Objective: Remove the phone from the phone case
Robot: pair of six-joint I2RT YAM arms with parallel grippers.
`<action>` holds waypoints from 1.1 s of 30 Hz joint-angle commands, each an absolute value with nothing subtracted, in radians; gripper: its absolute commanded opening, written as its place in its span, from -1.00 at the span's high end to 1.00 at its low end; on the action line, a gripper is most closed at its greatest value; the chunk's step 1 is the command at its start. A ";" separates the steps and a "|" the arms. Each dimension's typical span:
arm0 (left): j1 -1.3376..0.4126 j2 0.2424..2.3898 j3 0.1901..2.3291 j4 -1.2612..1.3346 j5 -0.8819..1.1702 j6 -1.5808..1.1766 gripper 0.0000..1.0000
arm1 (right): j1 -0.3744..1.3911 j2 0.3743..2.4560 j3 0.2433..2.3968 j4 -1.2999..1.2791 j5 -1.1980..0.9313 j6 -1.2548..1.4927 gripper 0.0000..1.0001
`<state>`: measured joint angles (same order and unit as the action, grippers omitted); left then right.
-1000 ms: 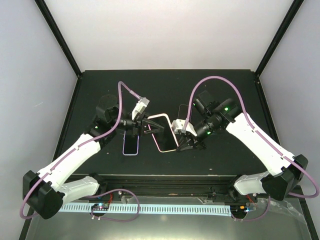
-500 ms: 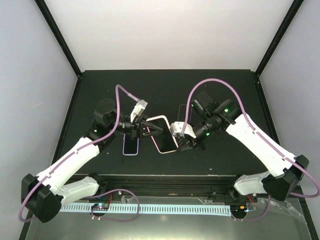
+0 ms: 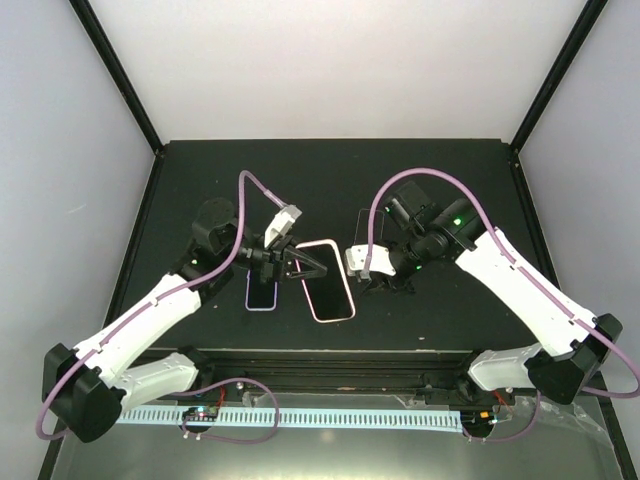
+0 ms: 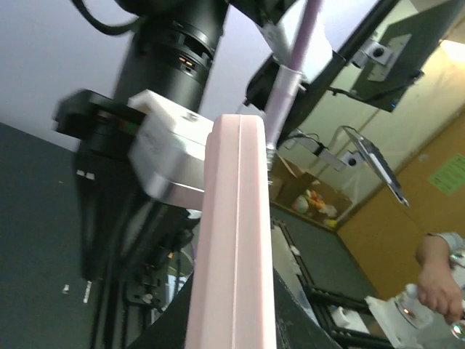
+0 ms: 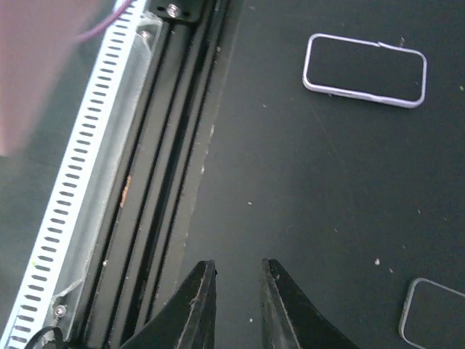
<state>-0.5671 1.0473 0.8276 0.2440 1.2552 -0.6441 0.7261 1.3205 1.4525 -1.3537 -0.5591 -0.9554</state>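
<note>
The salmon-pink phone case sits high over the middle of the table. Its pink rim frames a dark face, and I cannot tell whether that face is the phone. My left gripper is shut on the case's left edge. In the left wrist view the pink edge stands upright between the dark fingers. My right gripper is just right of the case, apart from it. In the right wrist view its fingers stand slightly open over bare table with nothing between them.
A lilac-rimmed dark slab lies flat left of the case, under my left arm. Another dark slab lies behind my right gripper. A slotted white rail and black tracks run along the table's near edge.
My right gripper has let go of the case's right corner, opened a little and drawn back to the right. The case, still in my left gripper, has come down and toward the near edge.
</note>
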 commanded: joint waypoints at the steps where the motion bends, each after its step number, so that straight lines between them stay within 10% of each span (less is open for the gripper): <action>1: -0.580 1.030 0.869 0.300 1.330 -0.670 0.97 | 0.721 1.317 1.455 -1.306 -0.474 -0.928 0.65; 13: -0.566 0.991 0.875 0.003 0.966 -0.406 0.97 | 0.718 1.277 1.413 -1.298 -0.587 -0.822 0.02; 33: -0.561 0.959 0.761 0.244 1.066 -0.478 0.97 | 0.718 1.295 1.355 -1.168 -0.644 -0.719 0.48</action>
<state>-0.5640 0.9916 0.7597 0.1413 1.0164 -0.4652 0.7219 1.2911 1.3640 -1.2148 -0.6384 -0.7467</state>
